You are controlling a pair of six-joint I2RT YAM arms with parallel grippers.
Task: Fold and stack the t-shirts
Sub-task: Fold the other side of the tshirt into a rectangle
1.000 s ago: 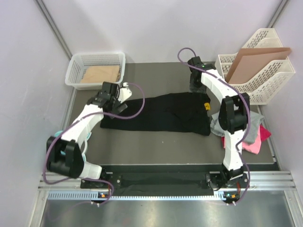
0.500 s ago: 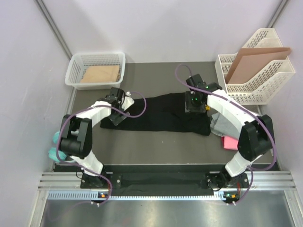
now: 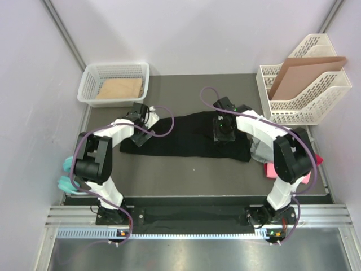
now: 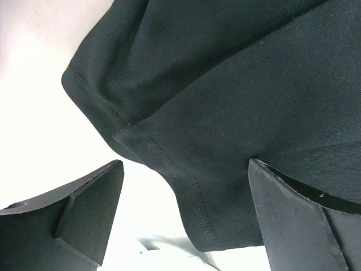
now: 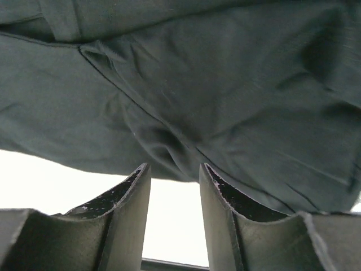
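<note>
– Left gripper (image 4: 183,169): state?
– Jaws spread wide, nothing held. They straddle the stitched hem at the left end of the black t-shirt (image 4: 237,79). One finger is over bare table (image 3: 169,169), the other over cloth.

– Right gripper (image 5: 174,169)?
– Jaws parted by a narrow gap with nothing between them. It sits low over the creased cloth, in from its near edge, toward the shirt's right end.

– Where is the shirt?
– It lies as a long flat band across the middle of the table, with one gripper near each end. The grey t-shirt (image 3: 260,149) and pink t-shirt (image 3: 272,170) lie bunched at the right side, just beside the black one and not yet folded.

– Step in hand?
– Probably taking hold of the black shirt for a fold. No grasp is made yet.

– What does the next move call for?
– Lower each gripper until the cloth sits between its fingers, then close. The left should catch every layer at the hem. The right should keep narrowing its gap on the way to the bunched fabric.
</note>
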